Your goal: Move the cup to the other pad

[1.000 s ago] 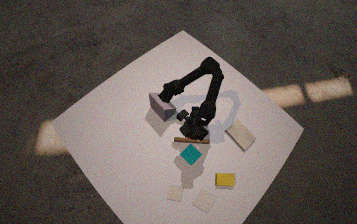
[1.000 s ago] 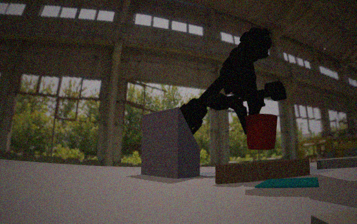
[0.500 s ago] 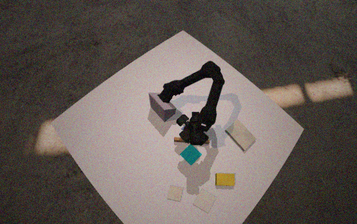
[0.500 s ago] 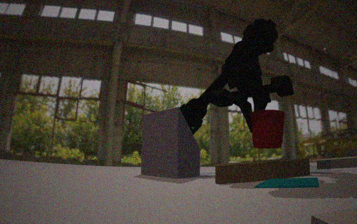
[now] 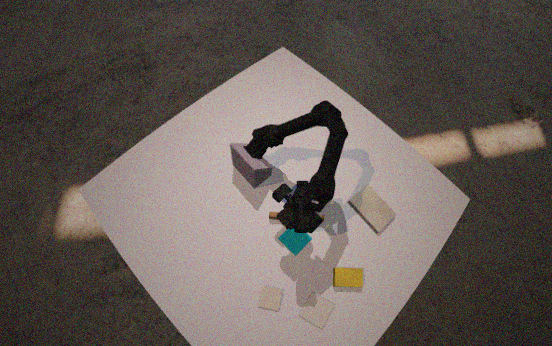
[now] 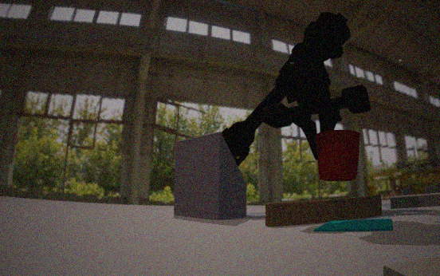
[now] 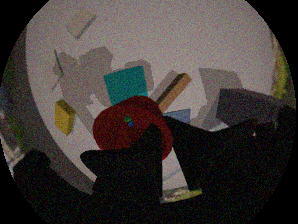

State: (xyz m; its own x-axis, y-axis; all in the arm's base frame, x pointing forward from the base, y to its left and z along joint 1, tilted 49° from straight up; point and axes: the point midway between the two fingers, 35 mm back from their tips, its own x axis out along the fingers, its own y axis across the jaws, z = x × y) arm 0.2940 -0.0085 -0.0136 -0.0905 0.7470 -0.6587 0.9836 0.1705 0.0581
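The red cup point(image 6: 339, 155) point(image 7: 112, 127) hangs upright in the air, held by its wall. My gripper point(image 6: 323, 137) point(image 7: 161, 120) is shut on the cup. Green and blue marbles point(image 7: 129, 121) show inside it. The cup is above the brown bar point(image 5: 273, 215) point(image 6: 295, 214) point(image 7: 175, 92), with a gap between them in the exterior view. The teal pad point(image 5: 295, 242) point(image 6: 359, 226) point(image 7: 126, 85) lies just beyond the bar. The blue pad point(image 7: 180, 116) lies on the bar's other side, partly hidden by the gripper. In the top view the arm hides the cup.
A mauve block point(image 5: 250, 166) point(image 6: 197, 179) point(image 7: 247, 105) stands beside the arm's base. A yellow block point(image 5: 348, 277) point(image 7: 64, 118) lies past the teal pad. A beige slab point(image 5: 374, 210) and two flat beige tiles, one small point(image 5: 271, 298) and one larger point(image 5: 318, 312), lie farther out.
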